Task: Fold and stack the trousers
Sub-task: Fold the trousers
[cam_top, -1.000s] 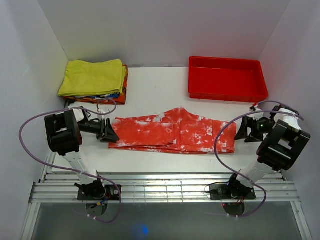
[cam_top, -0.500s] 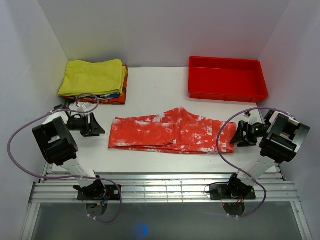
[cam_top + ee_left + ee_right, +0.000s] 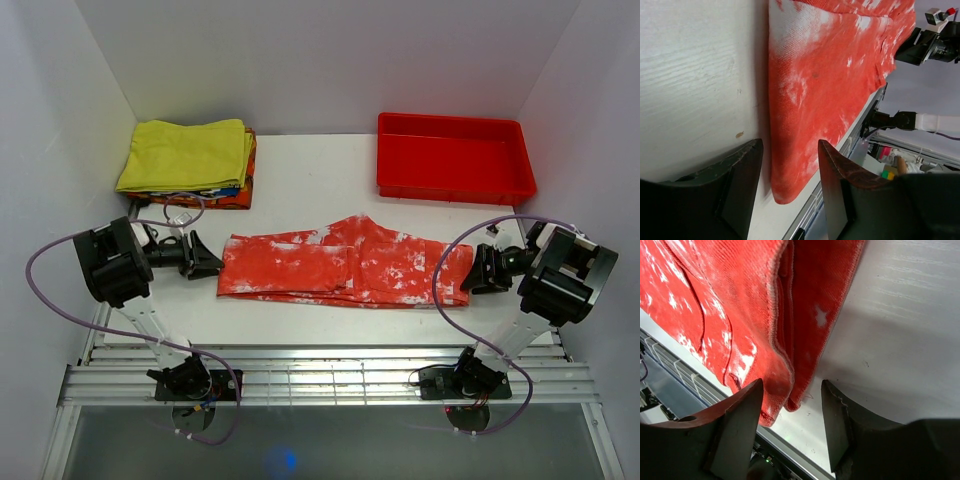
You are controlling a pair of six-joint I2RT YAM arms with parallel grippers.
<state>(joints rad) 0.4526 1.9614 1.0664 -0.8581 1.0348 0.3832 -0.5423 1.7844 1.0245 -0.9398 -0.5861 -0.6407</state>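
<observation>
Left fingers and right fingers spread, empty; trousers lie lengthwise left-to-right between them.

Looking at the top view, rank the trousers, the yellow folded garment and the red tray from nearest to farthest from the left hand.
From the left hand:
1. The trousers, just to its right in the middle, their left end right beside it.
2. The yellow folded garment, farther back at the far left.
3. The red tray, at the far right.
</observation>
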